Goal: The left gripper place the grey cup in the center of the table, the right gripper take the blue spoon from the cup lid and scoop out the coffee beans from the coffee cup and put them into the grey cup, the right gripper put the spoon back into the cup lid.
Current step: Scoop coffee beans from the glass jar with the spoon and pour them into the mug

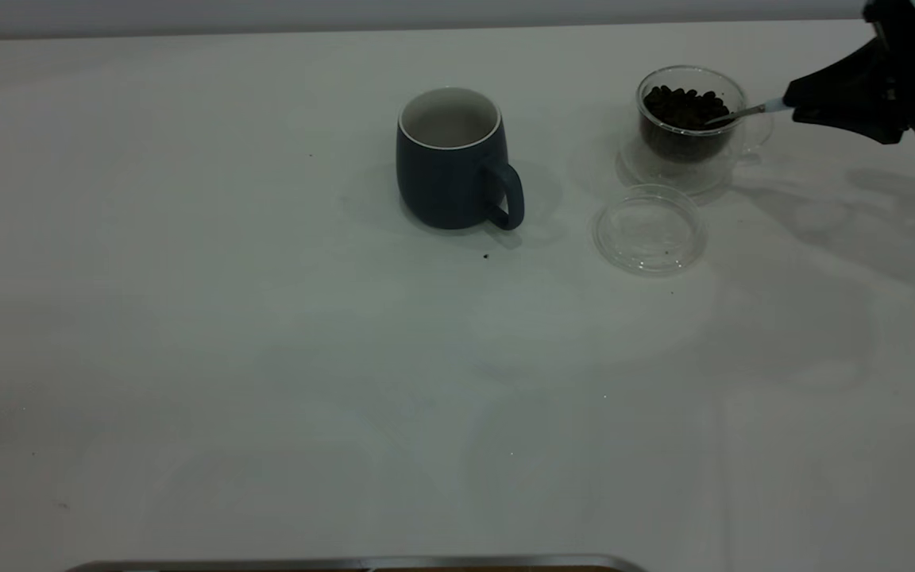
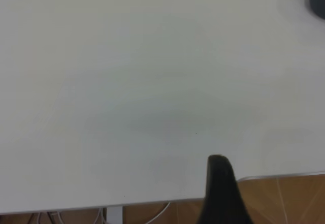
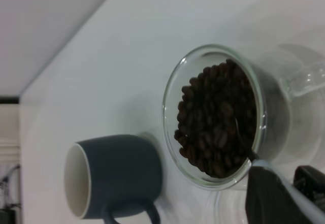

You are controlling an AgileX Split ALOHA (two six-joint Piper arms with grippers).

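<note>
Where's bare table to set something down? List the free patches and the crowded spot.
Free: the wide stretch of table left of the grey cup, and the whole near half. Crowded: the far right, where the cup lid sits just in front of the coffee cup, with the right gripper dipping the blue spoon in.

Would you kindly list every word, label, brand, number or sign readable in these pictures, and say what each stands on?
None: no text can be read in any view. The grey cup, the coffee cup, the cup lid, the blue spoon and the table show no print.
</note>
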